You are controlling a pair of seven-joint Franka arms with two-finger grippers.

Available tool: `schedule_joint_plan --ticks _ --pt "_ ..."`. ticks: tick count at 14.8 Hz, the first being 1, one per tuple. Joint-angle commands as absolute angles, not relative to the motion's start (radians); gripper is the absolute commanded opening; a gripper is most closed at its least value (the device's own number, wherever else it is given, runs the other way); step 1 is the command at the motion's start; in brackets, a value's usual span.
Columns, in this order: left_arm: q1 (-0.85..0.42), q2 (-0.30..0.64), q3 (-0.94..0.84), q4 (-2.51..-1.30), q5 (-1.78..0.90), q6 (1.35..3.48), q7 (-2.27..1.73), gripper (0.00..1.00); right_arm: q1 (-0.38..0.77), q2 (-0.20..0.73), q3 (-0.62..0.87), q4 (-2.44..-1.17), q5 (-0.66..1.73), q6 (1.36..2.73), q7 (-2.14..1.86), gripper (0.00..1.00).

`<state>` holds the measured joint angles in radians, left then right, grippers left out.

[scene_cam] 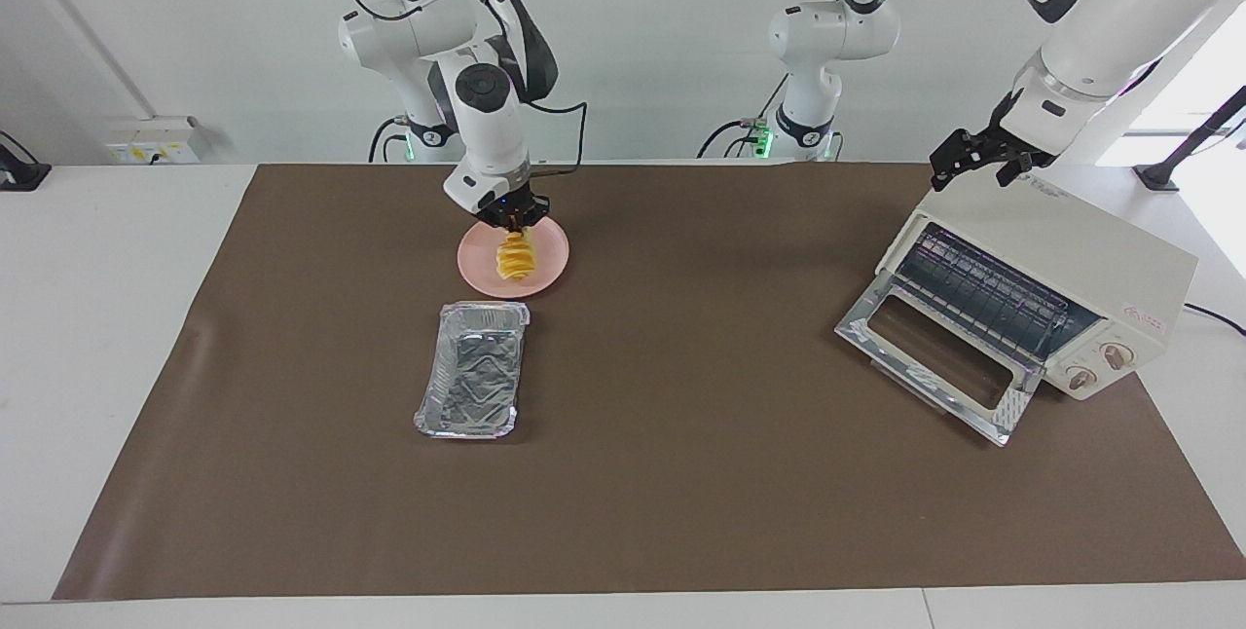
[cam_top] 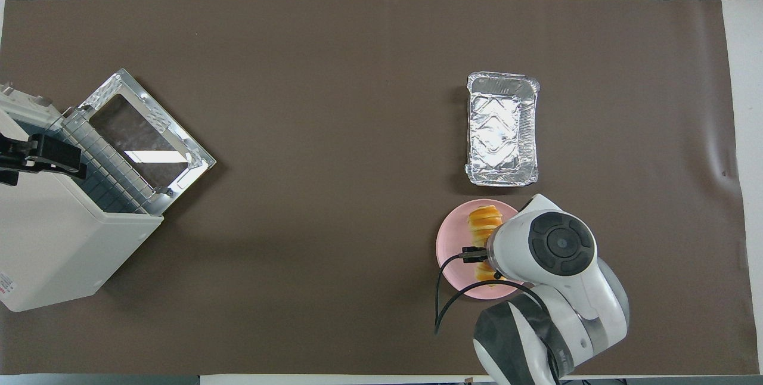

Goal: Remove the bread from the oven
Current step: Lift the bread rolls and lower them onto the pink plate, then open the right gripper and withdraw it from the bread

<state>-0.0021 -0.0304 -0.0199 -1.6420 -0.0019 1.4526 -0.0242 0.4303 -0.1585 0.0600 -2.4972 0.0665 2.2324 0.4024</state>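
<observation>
The golden ridged bread (scene_cam: 516, 259) lies on a round pink plate (scene_cam: 479, 271) toward the right arm's end of the table. My right gripper (scene_cam: 513, 223) is low over the plate, its fingers closed on the bread's end nearer to the robots. In the overhead view the bread (cam_top: 483, 220) shows on the plate (cam_top: 448, 249), partly under the right arm's wrist. The cream-white oven (scene_cam: 1071, 244) stands toward the left arm's end with its glass door (scene_cam: 934, 356) dropped open and the wire rack bare. My left gripper (scene_cam: 959, 162) hovers over the oven's top (cam_top: 59, 242).
A crinkled silver foil tray (scene_cam: 474, 371) lies empty just farther from the robots than the plate; it also shows in the overhead view (cam_top: 502, 129). A brown mat (scene_cam: 681, 473) covers the table between the tray and the oven.
</observation>
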Motion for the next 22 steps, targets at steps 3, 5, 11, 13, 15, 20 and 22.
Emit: schedule_joint_plan --ticks 3,5,11,13,15,20,22 --pt "0.000 -0.051 -0.021 -1.652 0.018 1.450 -0.025 1.00 0.430 -0.193 0.060 -2.534 0.086 2.269 0.391 0.18" --pt "0.000 -0.051 -0.021 -1.652 0.018 1.450 -0.025 1.00 0.407 -0.189 0.058 -2.531 0.086 2.270 0.364 0.17" --pt "0.000 -0.051 -0.021 -1.652 0.018 1.450 -0.025 1.00 0.373 -0.170 0.058 -2.507 0.086 2.284 0.345 0.38" --pt "0.000 -0.051 -0.021 -1.652 0.018 1.450 -0.025 1.00 0.379 -0.172 0.060 -2.507 0.086 2.283 0.354 0.34" --pt "0.000 -0.051 -0.021 -1.652 0.018 1.450 -0.025 1.00 0.385 -0.175 0.060 -2.510 0.086 2.280 0.351 0.42" --pt "0.000 -0.051 -0.021 -1.652 0.018 1.450 -0.025 1.00 0.379 -0.172 0.060 -2.502 0.086 2.270 0.342 1.00" --pt "0.000 -0.051 -0.021 -1.652 0.018 1.450 -0.025 1.00 0.377 -0.163 0.060 -2.473 0.086 2.260 0.344 1.00"
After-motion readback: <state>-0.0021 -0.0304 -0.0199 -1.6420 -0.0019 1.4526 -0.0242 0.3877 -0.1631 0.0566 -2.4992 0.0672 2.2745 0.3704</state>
